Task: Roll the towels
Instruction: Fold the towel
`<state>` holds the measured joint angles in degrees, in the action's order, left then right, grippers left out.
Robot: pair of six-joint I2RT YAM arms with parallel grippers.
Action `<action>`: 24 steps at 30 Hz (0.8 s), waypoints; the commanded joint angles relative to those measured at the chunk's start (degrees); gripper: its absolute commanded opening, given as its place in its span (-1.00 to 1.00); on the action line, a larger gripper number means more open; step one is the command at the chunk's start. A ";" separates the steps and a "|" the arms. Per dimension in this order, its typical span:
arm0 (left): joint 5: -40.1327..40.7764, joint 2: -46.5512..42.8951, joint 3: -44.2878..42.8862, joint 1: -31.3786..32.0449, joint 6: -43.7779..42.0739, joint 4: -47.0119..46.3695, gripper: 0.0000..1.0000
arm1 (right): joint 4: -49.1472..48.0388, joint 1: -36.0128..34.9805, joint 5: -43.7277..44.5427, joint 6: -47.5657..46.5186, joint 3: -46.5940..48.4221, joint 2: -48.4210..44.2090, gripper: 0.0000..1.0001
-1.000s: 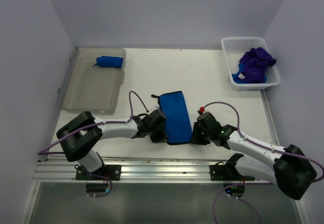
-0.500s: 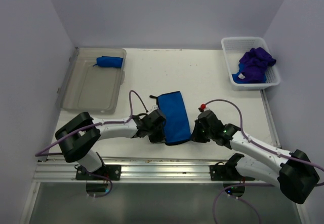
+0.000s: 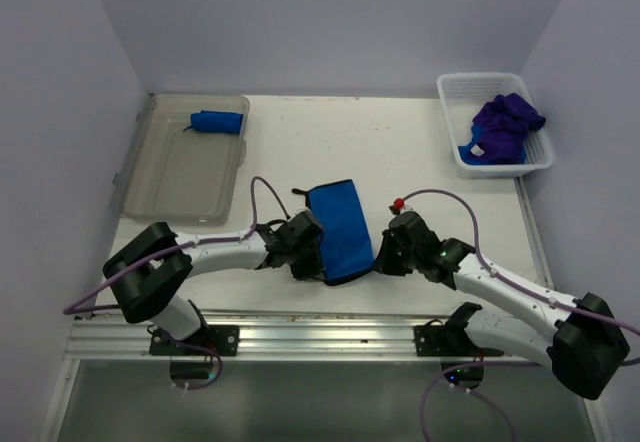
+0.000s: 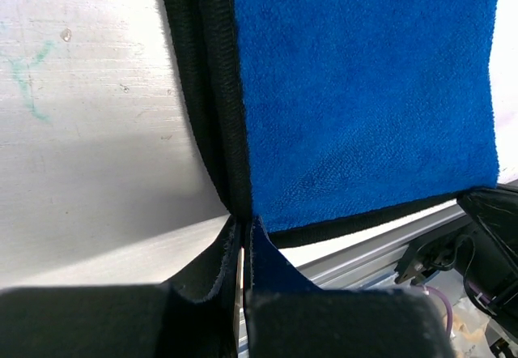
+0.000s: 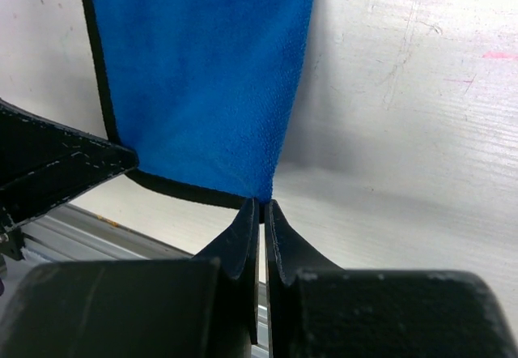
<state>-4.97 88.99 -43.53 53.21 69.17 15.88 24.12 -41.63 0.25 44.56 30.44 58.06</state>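
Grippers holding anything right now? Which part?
Both are shut on the blue towel: left gripper at its near-left corner, right gripper at its near-right corner.

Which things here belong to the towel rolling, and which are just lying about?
Job: flat blue towel, pinched at its near corners by the left tool and right tool; rolled blue towel; purple towels.
Lying about: clear bin; white basket; table.
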 commanded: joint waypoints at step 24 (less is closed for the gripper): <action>4.53 2.14 -12.89 -0.56 -12.65 4.78 -0.48 | 4.09 0.32 7.82 -4.47 4.98 6.09 -0.91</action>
<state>-1.13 90.11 -54.39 52.99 59.27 21.93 26.52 -41.56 3.38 42.68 31.97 62.48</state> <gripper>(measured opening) 0.257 0.028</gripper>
